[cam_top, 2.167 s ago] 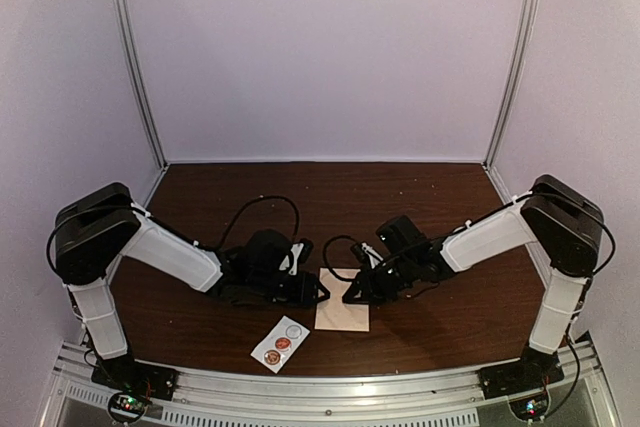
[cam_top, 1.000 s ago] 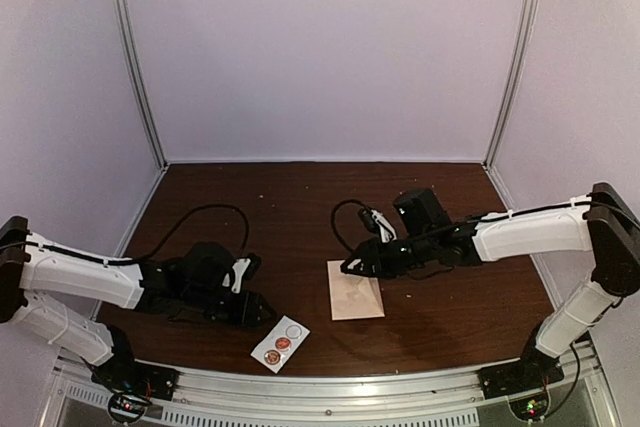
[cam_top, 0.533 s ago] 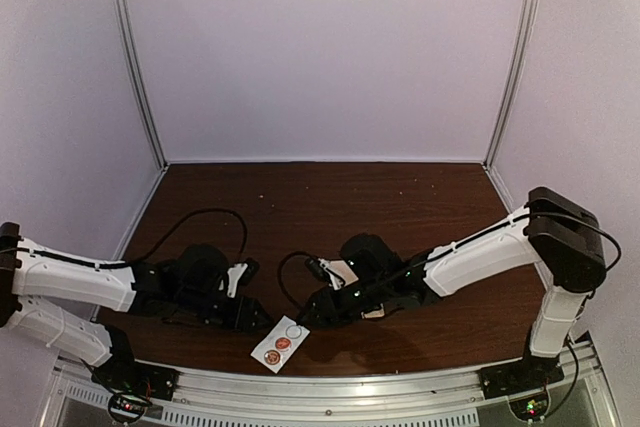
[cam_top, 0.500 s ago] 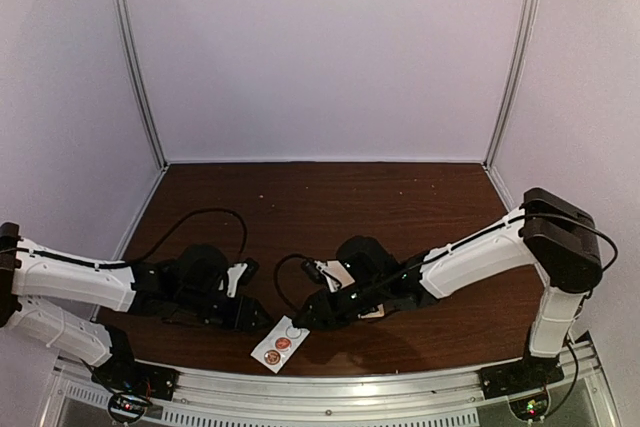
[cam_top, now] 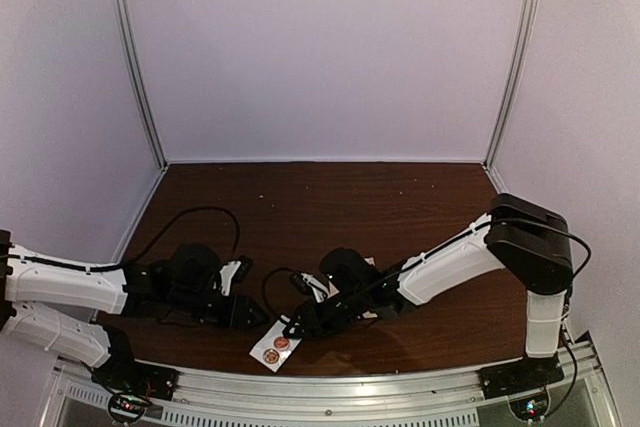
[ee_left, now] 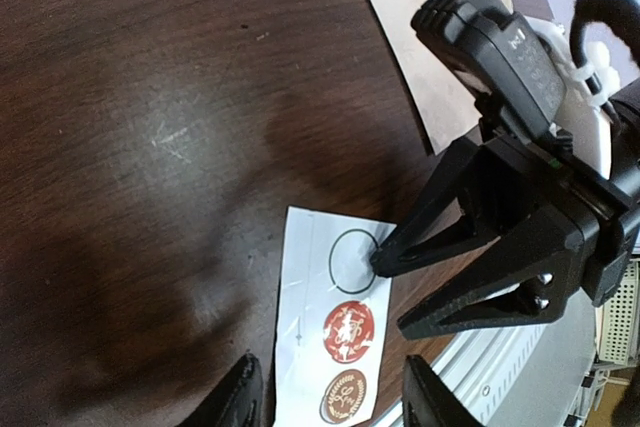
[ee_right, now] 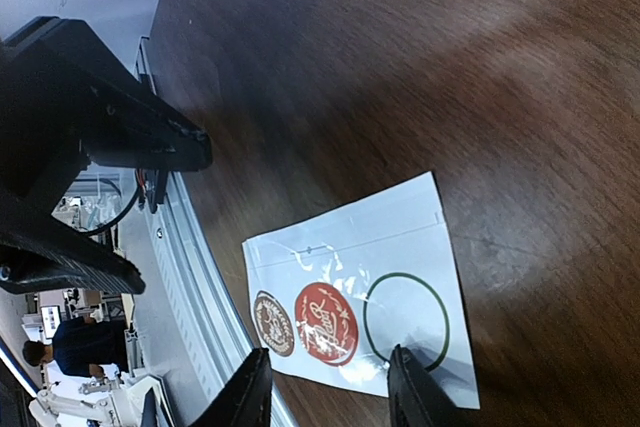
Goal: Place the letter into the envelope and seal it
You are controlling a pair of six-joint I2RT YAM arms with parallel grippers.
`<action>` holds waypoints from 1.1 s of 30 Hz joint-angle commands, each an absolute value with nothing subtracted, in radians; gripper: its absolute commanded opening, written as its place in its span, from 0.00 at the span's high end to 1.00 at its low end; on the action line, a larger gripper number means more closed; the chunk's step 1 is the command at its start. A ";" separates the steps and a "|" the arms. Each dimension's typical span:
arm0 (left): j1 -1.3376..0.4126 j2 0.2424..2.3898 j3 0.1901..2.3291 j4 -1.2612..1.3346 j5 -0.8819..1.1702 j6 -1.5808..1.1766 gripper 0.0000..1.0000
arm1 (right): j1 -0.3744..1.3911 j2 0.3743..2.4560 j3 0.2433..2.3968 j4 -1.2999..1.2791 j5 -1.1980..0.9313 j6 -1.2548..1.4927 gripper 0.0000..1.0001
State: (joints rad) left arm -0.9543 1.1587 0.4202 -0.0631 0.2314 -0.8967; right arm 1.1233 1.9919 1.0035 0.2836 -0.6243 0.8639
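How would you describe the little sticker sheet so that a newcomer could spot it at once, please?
On the dark wooden table, look near the front metal rail, left of centre. The sticker sheet is the small white strip there. Unlike the plain cream paper beyond, it carries an empty ring, a red seal and a brown seal.

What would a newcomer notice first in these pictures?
Both black grippers meet low at the near edge of the table: the right gripper and left gripper, each open, point at a white sticker strip. The strip carries a red seal and a brown seal beside one empty ring. The cream envelope lies farther back, partly hidden beneath the right arm.
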 commanded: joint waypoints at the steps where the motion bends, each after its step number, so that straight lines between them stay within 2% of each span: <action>1: -0.943 1.131 0.403 -0.051 0.226 -0.907 0.51 | 1.111 2.029 1.048 0.175 -0.554 0.821 0.60; 15: -0.943 1.161 0.363 0.044 0.274 -0.936 0.51 | 0.985 2.124 1.271 -0.026 -0.570 0.577 0.60; 20: -0.933 1.149 0.360 0.076 0.249 -0.964 0.51 | 0.968 2.100 1.311 -0.045 -0.583 0.552 0.59; 26: -0.879 1.153 0.361 0.132 0.234 -0.984 0.50 | 0.962 1.983 1.234 -0.005 -0.566 0.649 0.56; 33: -0.859 1.216 0.367 0.190 0.275 -0.991 0.50 | 0.987 1.894 1.057 0.192 -0.569 0.852 0.56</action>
